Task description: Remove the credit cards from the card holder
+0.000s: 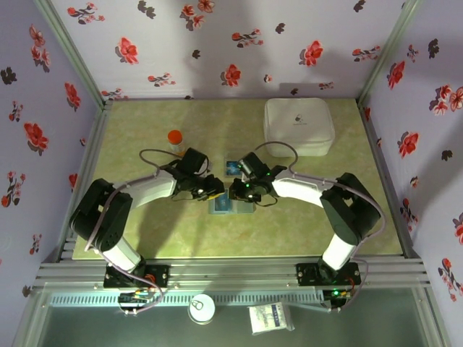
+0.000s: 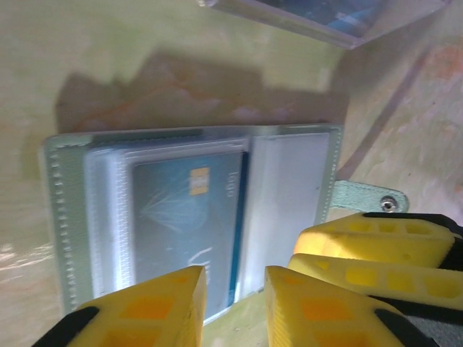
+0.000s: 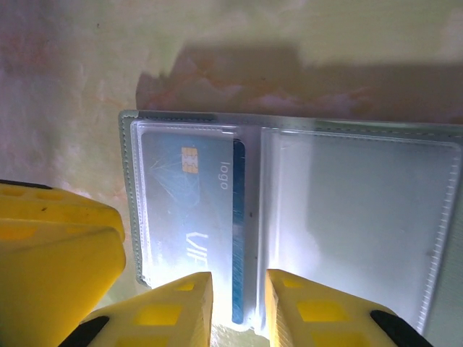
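While your left pincer [image 2: 233, 278] and right pincer [image 3: 236, 278] hang part-open over the card holder [image 3: 362, 217], pinch the blue card [image 3: 188, 217] next.

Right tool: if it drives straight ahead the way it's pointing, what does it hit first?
Probably the near edge of the card holder, where the blue card sits; the right tool lines up there. Depth unclear: it might pass just above.

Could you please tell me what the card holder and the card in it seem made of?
The card holder: probably matte grey-green vinyl or faux leather, given its stitched rim; sleeves of clear glossy plastic that catch glare. The blue-teal card: seemingly smooth rigid plastic with a gold chip.
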`<state>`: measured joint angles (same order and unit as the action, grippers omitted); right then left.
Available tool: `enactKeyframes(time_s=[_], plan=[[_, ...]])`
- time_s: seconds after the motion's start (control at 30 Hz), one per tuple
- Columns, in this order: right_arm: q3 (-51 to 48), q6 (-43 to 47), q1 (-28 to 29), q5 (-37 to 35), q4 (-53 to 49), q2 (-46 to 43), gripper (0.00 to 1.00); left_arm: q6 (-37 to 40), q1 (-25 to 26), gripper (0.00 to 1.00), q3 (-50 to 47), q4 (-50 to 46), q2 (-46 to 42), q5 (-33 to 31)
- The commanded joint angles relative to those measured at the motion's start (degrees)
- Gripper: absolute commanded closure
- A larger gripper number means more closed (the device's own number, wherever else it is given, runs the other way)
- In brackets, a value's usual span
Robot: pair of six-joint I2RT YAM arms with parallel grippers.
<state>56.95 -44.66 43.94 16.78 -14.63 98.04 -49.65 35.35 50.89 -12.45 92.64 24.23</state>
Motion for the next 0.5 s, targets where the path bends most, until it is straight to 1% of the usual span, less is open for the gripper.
enactKeyframes(time_s=[0.0,0.13,0.47], plan=[[1.97,-1.39,0.62,1.04,0.66,1.6,0.74,1.75,-0.8,0.77,-1.38,0.57,-1.67,1.17],[2.54,-1.29,0.66,1.71,0.85,2.82,0.74,2.01,-0.92,0.85,-1.67,0.68,-0.77,1.09],[3.01,-2.09,0.79,2.56,2.63,4.51,0.76,4.36,-1.16,0.96,-1.71,-1.17,1.48,-0.64]])
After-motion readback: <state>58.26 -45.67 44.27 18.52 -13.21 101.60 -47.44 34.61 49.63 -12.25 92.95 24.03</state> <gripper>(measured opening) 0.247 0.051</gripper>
